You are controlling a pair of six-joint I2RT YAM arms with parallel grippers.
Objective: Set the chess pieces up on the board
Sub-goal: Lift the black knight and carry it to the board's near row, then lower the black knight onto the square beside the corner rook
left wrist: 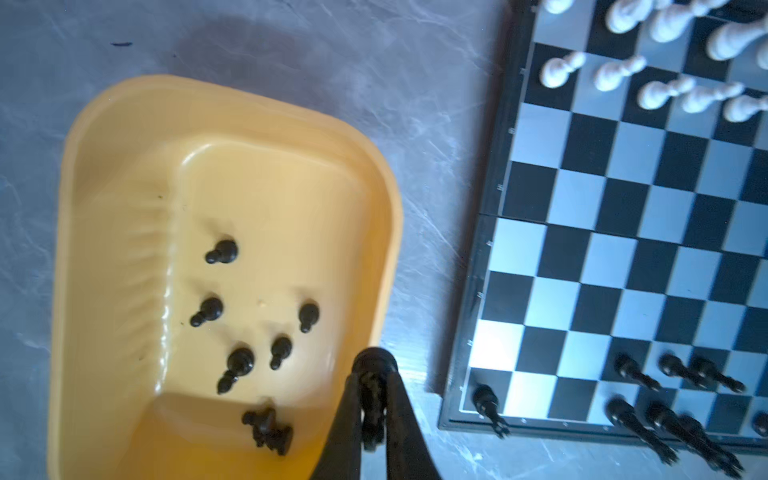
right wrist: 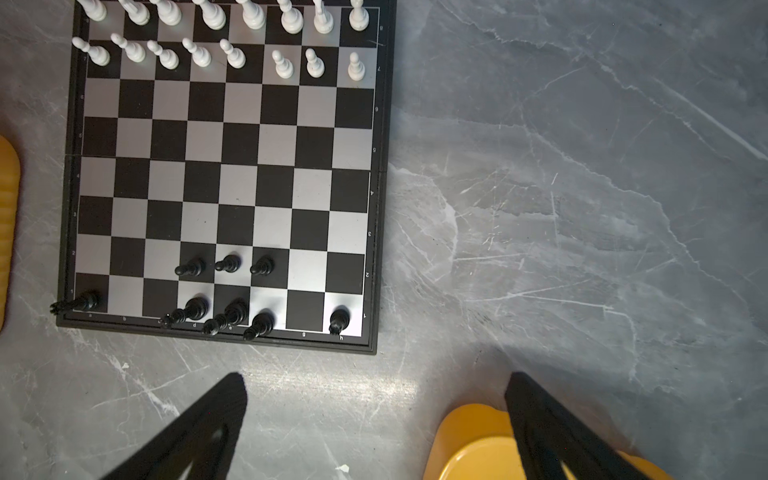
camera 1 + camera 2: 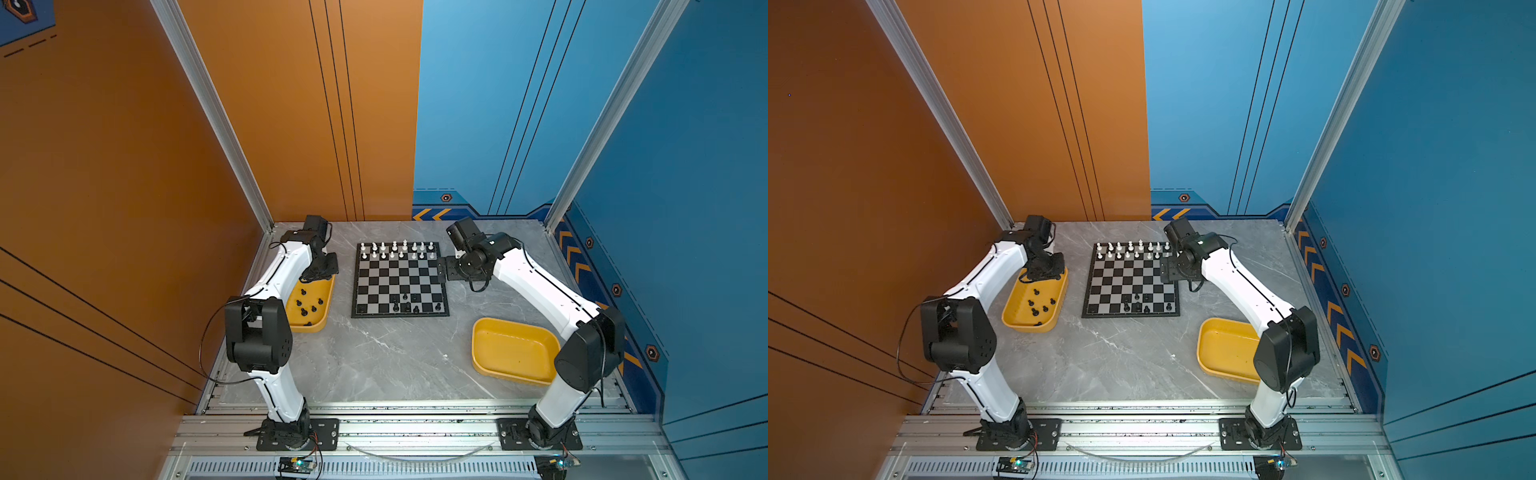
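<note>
Closest to the lens, the left pincer (image 1: 372, 376) is clamped narrow on one black chess piece (image 1: 372, 409), over the edge of a yellow tray (image 1: 232, 89) where several loose black pieces (image 1: 222, 251) lie. Beside that tray, the board (image 3: 400, 279) lies on the grey worktop (image 3: 386, 361). White pieces (image 3: 394, 247) fill its two far rows, and eight black men (image 2: 227, 264) stand in its near rows. Beside the board, the right pincer (image 2: 374, 380) gapes wide over the worktop.

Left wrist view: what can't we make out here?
- Black piece in the left gripper: fingers cover it, type unclear.
- White back row: cut off by the frame edge.
- Yellow tray: one end cut off by the frame edge.
- Black pieces on the board: blurred, types unclear.
</note>
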